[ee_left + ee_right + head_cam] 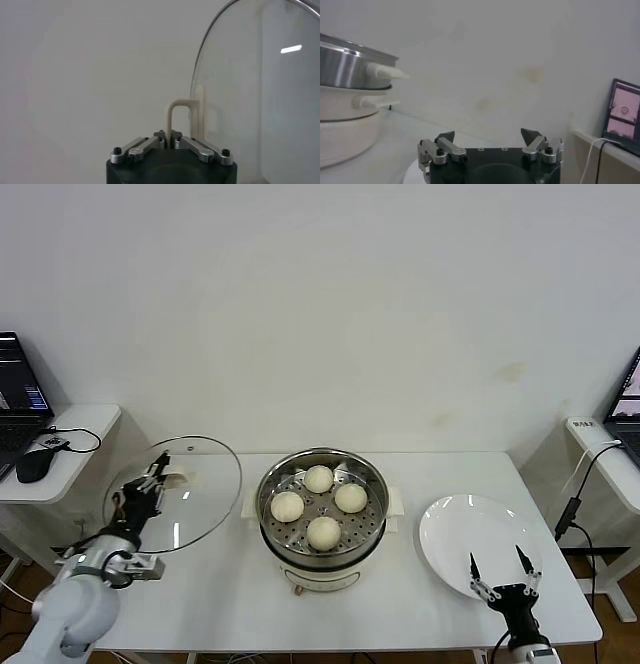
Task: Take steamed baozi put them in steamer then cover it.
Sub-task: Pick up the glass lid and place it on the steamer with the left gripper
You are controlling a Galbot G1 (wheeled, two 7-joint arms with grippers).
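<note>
Baozi point(319, 479), all four, sit in the steamer point(322, 519) at mid-desk point(400, 584), uncovered. Left pincer point(150, 481) is pinching the cover point(200, 494) by its cream handle point(176, 116), holding the glass lid tilted in the air left of the steamer. Right pincer point(499, 567) hangs spread over the white plate point(465, 534), holding nothing.

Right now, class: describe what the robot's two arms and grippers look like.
The left arm is rounded, pale grey-white, with a silver wrist band. Both the left gripper and right gripper have black bodies, silver metal finger links with black screws, and dark pointed fingertips.
</note>
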